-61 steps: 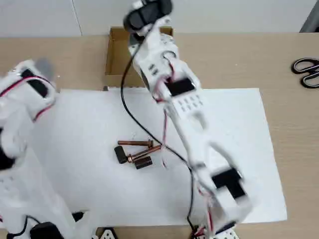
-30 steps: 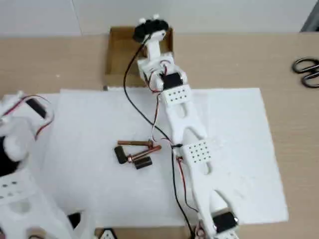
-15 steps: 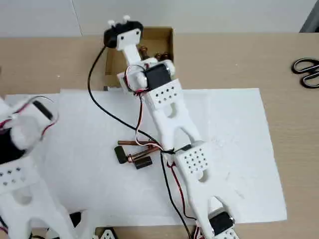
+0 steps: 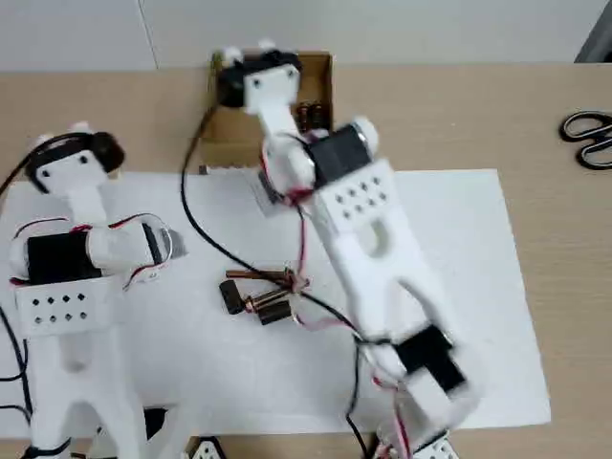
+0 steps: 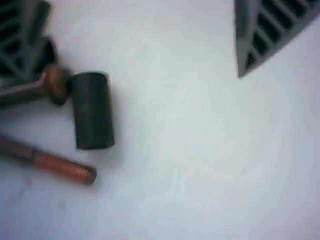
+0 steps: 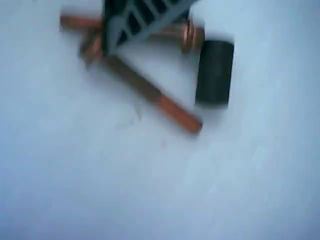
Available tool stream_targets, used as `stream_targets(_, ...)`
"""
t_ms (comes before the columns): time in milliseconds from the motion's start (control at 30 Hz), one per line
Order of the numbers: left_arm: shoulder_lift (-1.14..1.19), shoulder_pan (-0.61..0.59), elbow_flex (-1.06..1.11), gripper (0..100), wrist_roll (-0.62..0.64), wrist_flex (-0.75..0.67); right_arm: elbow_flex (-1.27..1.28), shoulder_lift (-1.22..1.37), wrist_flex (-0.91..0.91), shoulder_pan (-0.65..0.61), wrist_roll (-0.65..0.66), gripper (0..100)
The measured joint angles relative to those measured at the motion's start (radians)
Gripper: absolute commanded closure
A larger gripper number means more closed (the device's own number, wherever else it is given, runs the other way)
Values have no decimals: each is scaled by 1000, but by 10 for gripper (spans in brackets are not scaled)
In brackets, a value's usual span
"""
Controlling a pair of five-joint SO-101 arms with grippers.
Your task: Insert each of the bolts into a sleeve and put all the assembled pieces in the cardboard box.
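Two copper bolts (image 4: 258, 274) (image 4: 277, 295) and two black sleeves (image 4: 231, 296) (image 4: 275, 312) lie in a loose cluster on the white sheet (image 4: 459, 249). Assembled pieces (image 4: 308, 115) lie inside the cardboard box (image 4: 229, 129) at the table's back. My left gripper (image 4: 163, 244) hangs left of the cluster; in the left wrist view it (image 5: 142, 70) is open above a sleeve (image 5: 92, 110) and a bolt (image 5: 50, 165). My right arm stretches from the front edge toward the box, with its gripper (image 4: 266, 189) above the sheet's far edge. The right wrist view shows a sleeve (image 6: 215, 72) beside two crossed bolts (image 6: 150, 97).
Scissors (image 4: 588, 134) lie on the bare wood at the far right. The right arm's black cable (image 4: 206, 244) loops over the sheet close to the bolts. The sheet's right half has free room.
My right arm has drawn back from over the box toward the sheet. My left arm has come in from the left edge toward the bolts. The bolts and sleeves have stayed put.
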Motion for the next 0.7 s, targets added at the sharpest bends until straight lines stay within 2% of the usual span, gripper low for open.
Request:
stream_targets(100, 54, 44, 8, 721, -287, -2, 157, -167, -3, 44, -9, 630)
stream_targets(200, 152, 49, 21, 721, -712, 0, 279, -293, -3, 135, -12, 630)
stream_targets(300, 267, 15, 3, 722, -1146, 0, 373, -384, -3, 169, -14, 630)
stream_targets(367, 347, 29, -51, 744, -1361, 0, 427, -439, -3, 175, -14, 630)
stream_targets(433, 433, 63, -135, 770, -1464, 0, 477, -483, -3, 183, -14, 630)
stream_targets(500, 517, 104, -221, 784, -1502, 0, 517, -517, -3, 190, -14, 630)
stream_targets(700, 704, 235, -417, 786, -1473, 0, 585, -562, -3, 236, -14, 630)
